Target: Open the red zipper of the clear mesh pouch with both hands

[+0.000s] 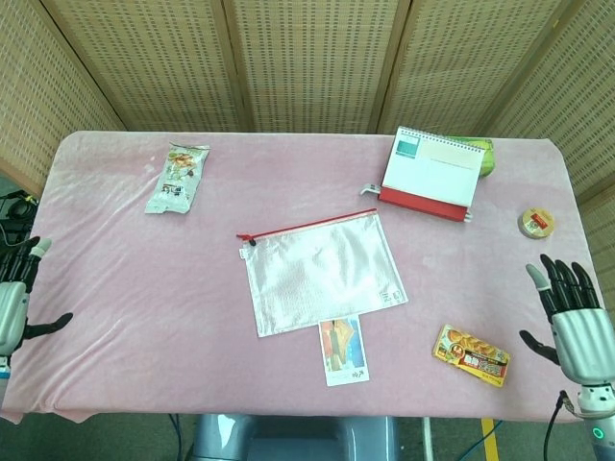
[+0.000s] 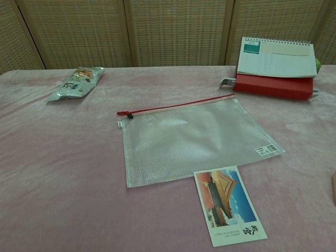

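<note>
The clear mesh pouch [image 1: 321, 272] lies flat, red zipper [image 1: 307, 223] closed, each robot hand [image 1: 12, 305] [image 1: 575, 322] spread, holding nothing.

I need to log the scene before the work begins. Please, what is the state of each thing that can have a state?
red zipper: closed, slider at the pouch's left end.
clear mesh pouch: lying flat, untouched.
desk calendar: standing, propped up.
snack packet: lying flat, looks sealed.
postcard: lying picture side up.
left robot hand: open, holds nothing.
right robot hand: open, holds nothing.
</note>
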